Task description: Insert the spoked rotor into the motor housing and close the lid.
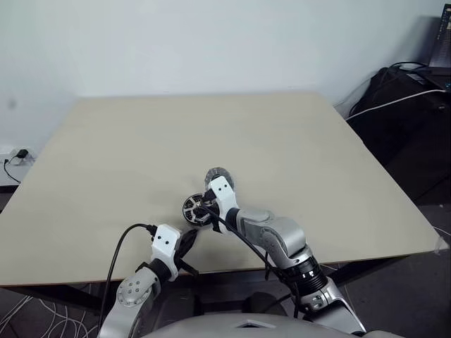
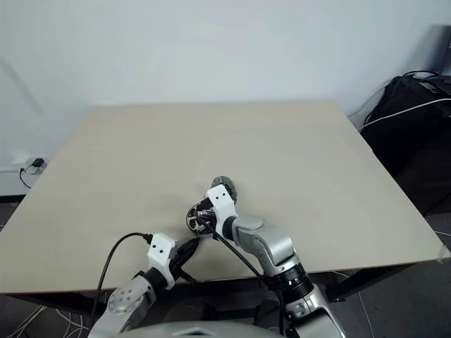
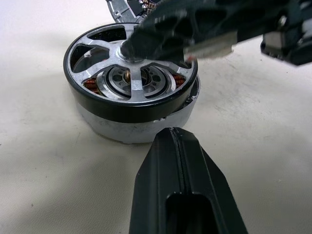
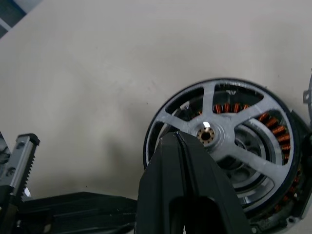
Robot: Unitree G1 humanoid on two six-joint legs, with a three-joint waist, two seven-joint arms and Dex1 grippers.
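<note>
Resting on the motor housing (image 3: 136,127), near the front edge of the table (image 1: 282,141) and a little left of centre, the spoked rotor (image 3: 130,78) lies flat with its axle pointing straight up, so there is no long axis to line up with, only a centre. The right pincer (image 3: 127,48), its fingers pressed together on nothing, comes in from the right and near side and has its tip down at the rotor's hub, touching it or very nearly so. The left pincer (image 3: 179,141) is likewise pressed together and empty; it sits on the near side of the stack, just beside the housing wall but apart from it, pointing across toward the rotor. The right arm is the closer of the two, already over the part.

The rotor is a silver wheel with pale spokes running from a small hub to a broad black outer rim. Copper windings show between the spokes, and a pale grey wall of the housing remains exposed beneath the black rim, slightly more on one side, so the rotor seems not fully seated. The next move probably calls for an even press down on the hub.

The lid (image 1: 220,174), a grey disc, waits just beyond the right pincer on the far side.
</note>
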